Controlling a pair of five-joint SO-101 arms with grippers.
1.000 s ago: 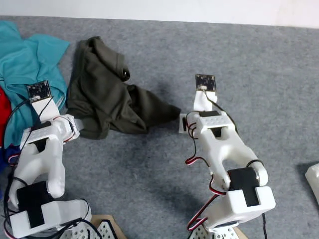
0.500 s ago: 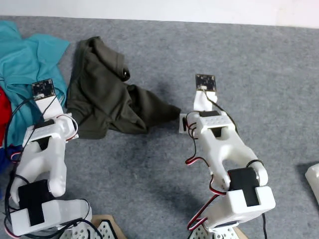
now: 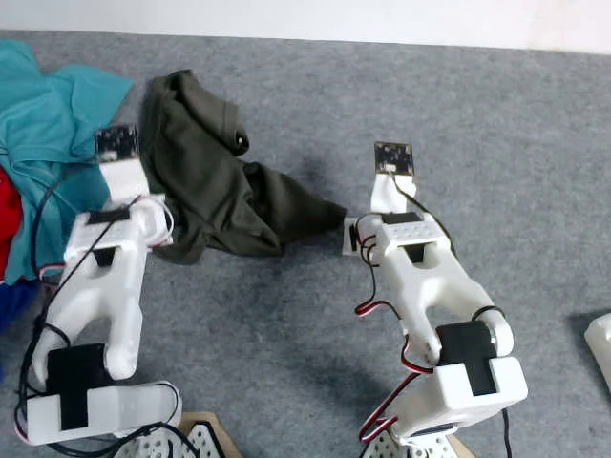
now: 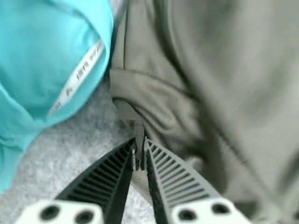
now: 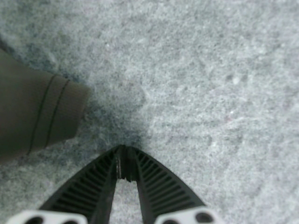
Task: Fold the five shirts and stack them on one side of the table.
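- Two claws were examined, one per arm, both low over the grey table covering (image 3: 496, 124), a short-napped, felt-like surface.
- The left claw (image 4: 139, 150) was closed. Its two black, ribbed, wedge-shaped fingers met at the tips with only a hairline gap. A bit of the olive shirt was pinched between them.
- The olive shirt (image 3: 205, 186) lay crumpled directly ahead of and beneath the left claw's tips, and spread away to that claw's right. It was a soft, matte knit bunched in deep folds, with a stitched hem edge just beyond the tips.
- The teal shirt (image 3: 52, 105) lay just to the left claw's left, apart from the tips. Its cloth was smooth but rumpled, with a white neck tape (image 4: 77, 77) turned outward.
- A red shirt (image 3: 8, 224) and a blue cloth (image 3: 13, 301) lay farther to the left claw's left and behind it, each seen only in part.
- The right claw (image 5: 125, 164) was closed on nothing, its ribbed tips together above the grey covering.
- One sleeve (image 5: 44, 112) of the olive shirt, finished with a double-stitched cuff, ended near the right claw, ahead of it and to its left, not touching it.
- A white, rounded object (image 3: 600, 348) sat well apart on the right claw's right. Its identity could not be determined.
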